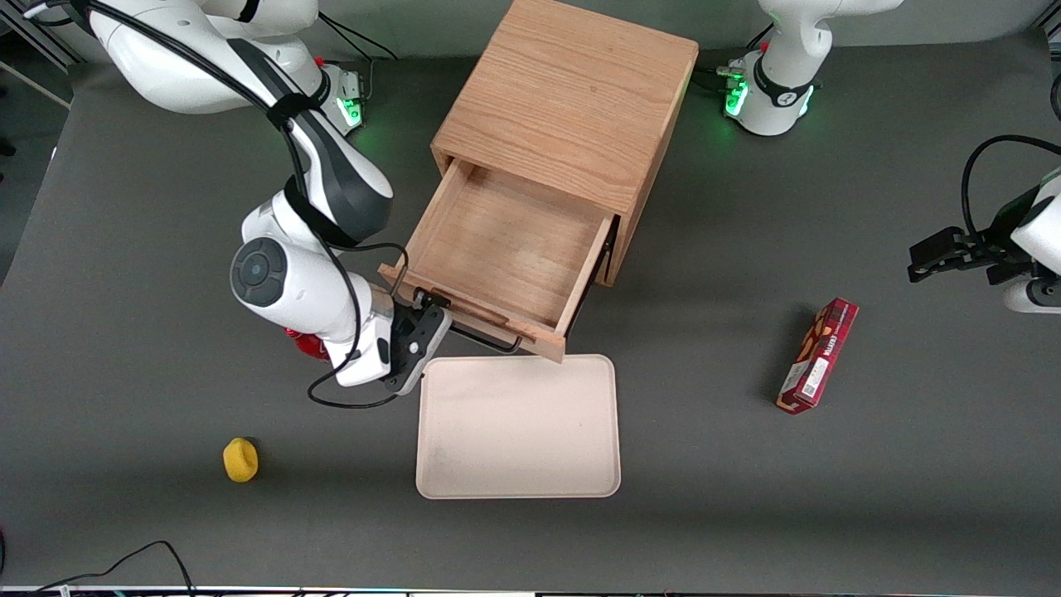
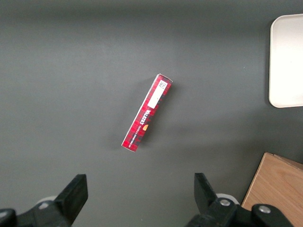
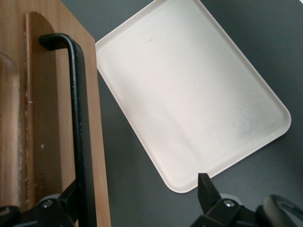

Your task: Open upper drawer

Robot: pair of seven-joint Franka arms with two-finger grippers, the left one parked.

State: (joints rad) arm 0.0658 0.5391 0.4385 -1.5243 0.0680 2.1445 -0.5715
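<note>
Dark grey desk (image 1: 133, 497) fills the scene, seen from above. On it stands a boxy oak cabinet (image 1: 572, 99), the largest thing present. Its upper drawer (image 1: 506, 249) is pulled well out toward the front camera, showing a bare wooden floor inside; nothing lies in it. The lower drawer cannot be seen beneath it.

Just in front of the drawer lies a pale rectangular tray (image 1: 518, 427), empty, with one corner almost under the drawer's front edge. The working arm reaches in from its end of the desk, and its gripper (image 1: 424, 325) sits at the drawer's front, at the end of the black wire handle (image 1: 489, 340). In the wrist view the fingers (image 3: 208, 189) are spread apart, with the handle (image 3: 78, 127) running between them but one finger clearly off it, so they look open rather than clamped.

Smaller things lie apart: a red snack box (image 1: 818, 356) toward the parked arm's end of the desk, a small yellow object (image 1: 240, 460) toward the working arm's end, and something red (image 1: 305, 344) mostly hidden under the working arm.

Judging by how far out the drawer stands, the pull seems nearly finished. The next move probably calls for pulling the drawer a little further out by the handle without nudging the tray.
</note>
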